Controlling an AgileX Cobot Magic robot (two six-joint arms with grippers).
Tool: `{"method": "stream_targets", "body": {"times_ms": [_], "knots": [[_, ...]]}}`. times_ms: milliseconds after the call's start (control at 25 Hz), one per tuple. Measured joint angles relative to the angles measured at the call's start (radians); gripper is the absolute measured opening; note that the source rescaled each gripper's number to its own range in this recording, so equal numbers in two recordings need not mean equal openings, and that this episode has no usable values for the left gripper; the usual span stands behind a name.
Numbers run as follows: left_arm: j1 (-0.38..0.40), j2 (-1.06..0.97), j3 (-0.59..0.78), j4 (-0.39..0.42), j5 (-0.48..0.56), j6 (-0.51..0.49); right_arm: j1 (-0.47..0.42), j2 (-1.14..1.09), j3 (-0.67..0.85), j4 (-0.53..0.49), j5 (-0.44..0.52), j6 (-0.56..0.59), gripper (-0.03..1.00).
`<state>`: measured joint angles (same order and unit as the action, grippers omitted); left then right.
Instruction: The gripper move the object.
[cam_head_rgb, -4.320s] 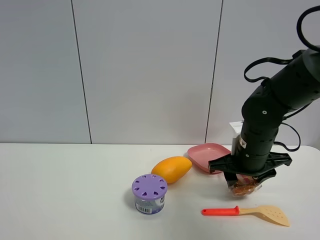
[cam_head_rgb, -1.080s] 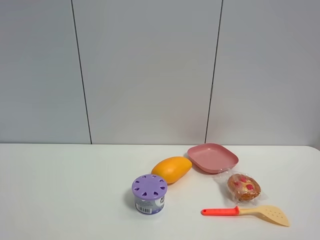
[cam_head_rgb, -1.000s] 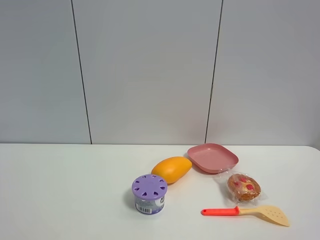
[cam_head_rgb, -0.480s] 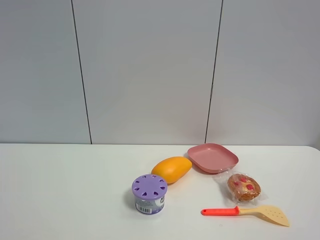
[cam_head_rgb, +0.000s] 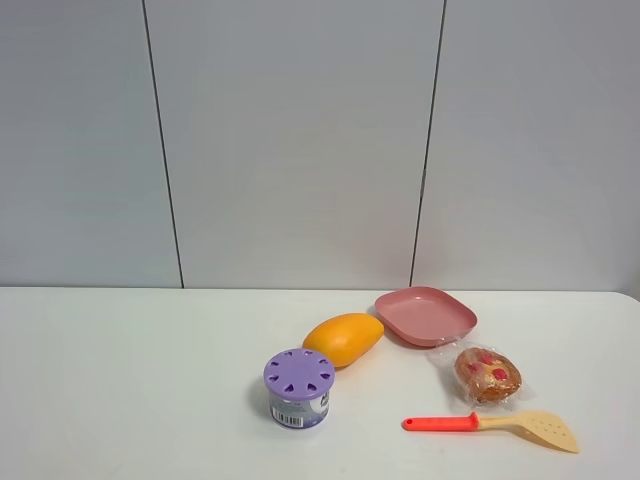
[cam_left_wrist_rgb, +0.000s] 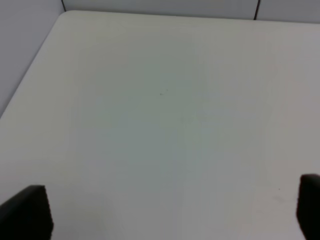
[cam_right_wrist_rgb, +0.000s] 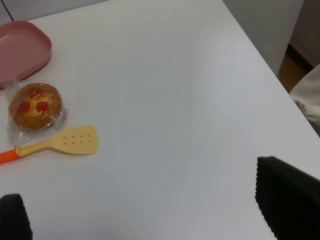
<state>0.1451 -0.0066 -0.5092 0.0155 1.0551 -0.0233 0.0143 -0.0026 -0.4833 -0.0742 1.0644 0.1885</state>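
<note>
The muffin, brown with red spots and wrapped in clear plastic, lies on the white table between the pink plate and the spatula. Neither arm shows in the exterior high view. In the right wrist view the muffin lies apart from my right gripper, which is open and empty with its black fingertips wide apart. My left gripper is open and empty over bare table, and no task object shows in its view.
An orange-yellow mango and a purple-lidded can stand left of the muffin. The spatula and the plate's rim show in the right wrist view. The table's right edge drops off beside my right gripper.
4.3 s ago the right gripper was around the muffin; the arm has since left the exterior view and the muffin lies free. Nothing has moved in the last second.
</note>
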Motion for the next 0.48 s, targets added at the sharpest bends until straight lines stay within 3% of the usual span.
{"method": "stream_targets", "body": {"times_ms": [480], "knots": [[0.000,0.000,0.000,0.000,0.000,0.000,0.046,0.000,0.000,0.000,0.000,0.000,0.78]]}}
